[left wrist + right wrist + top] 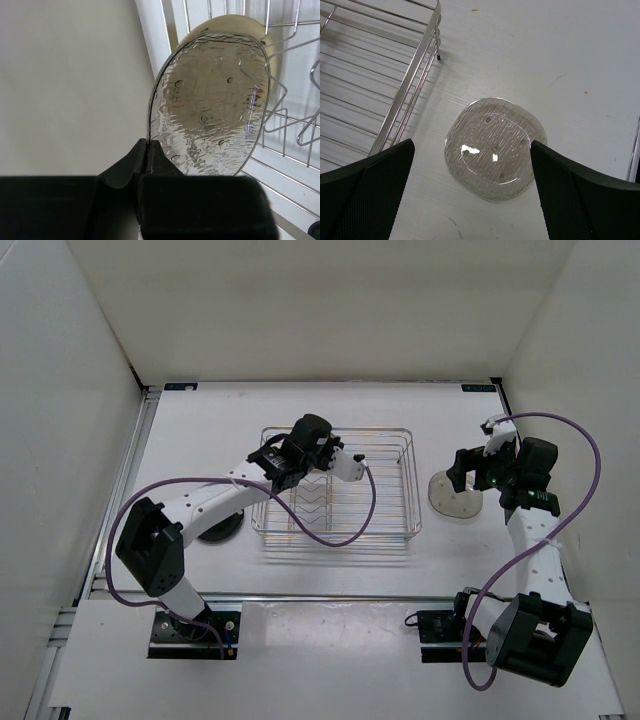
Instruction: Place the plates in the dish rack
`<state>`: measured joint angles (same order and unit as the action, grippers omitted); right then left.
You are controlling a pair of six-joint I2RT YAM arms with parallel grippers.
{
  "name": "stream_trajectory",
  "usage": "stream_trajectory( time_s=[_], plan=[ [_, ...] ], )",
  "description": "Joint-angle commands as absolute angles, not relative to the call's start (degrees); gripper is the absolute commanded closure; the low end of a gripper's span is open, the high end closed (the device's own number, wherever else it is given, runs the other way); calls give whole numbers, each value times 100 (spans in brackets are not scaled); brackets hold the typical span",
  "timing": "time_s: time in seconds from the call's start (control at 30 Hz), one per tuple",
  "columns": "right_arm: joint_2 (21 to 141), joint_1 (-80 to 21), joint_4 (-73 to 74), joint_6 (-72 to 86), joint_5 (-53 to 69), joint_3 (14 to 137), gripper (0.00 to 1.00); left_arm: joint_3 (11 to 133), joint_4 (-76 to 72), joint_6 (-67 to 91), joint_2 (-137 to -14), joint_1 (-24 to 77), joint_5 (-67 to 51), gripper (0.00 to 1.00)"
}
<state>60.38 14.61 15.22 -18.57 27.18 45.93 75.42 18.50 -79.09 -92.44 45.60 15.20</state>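
- Left fingers (148, 150) are clenched on the rim of a smoky-grey plate (215, 105), holding it upright on edge over the far left part of the dish rack (385, 495).
- Right behind it, a tan plate (227, 22) stands upright among the rack wires (only its top edge peeks over).
- The V-shaped dividers (277, 95) crowd the held plate's right side. One bent wire shows across its face, and it is hard to say whether that wire is in front or seen through the plate.
- Over on the right, the right fingers (468, 478) are spread wide, grasping nothing. They hover above a second grey plate (495, 150).
- That plate lies flat on the bench (580, 55), just beside the rack's right wall and not touching it.
- A black plate (225, 533) sits on the bench at the rack's left, half hidden under the left arm.
- A purple cable (340, 537) loops from the left arm across the rack's near edge.
- White walls (60, 390) close in the bench on three sides.
- Writing: two small blue tags (182, 386) sit at the bench's far corners, too small to read.
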Motion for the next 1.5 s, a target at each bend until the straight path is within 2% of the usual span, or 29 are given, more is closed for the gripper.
stream_trajectory(
  time_s=[0.0, 0.6, 1.47],
  plan=[
    [5985, 1538, 1336, -1863, 2813, 4544, 0, 7427, 1775, -7945, -9026, 4579, 1380, 90],
    [5880, 1705, 1336, -1863, 3032, 4544, 0, 7075, 1775, -7497, -9185, 4632, 1213, 90],
    [5827, 2030, 1389, -1811, 3305, 4491, 0, 7418, 1775, -7313, -9835, 4526, 1143, 89]
  ],
)
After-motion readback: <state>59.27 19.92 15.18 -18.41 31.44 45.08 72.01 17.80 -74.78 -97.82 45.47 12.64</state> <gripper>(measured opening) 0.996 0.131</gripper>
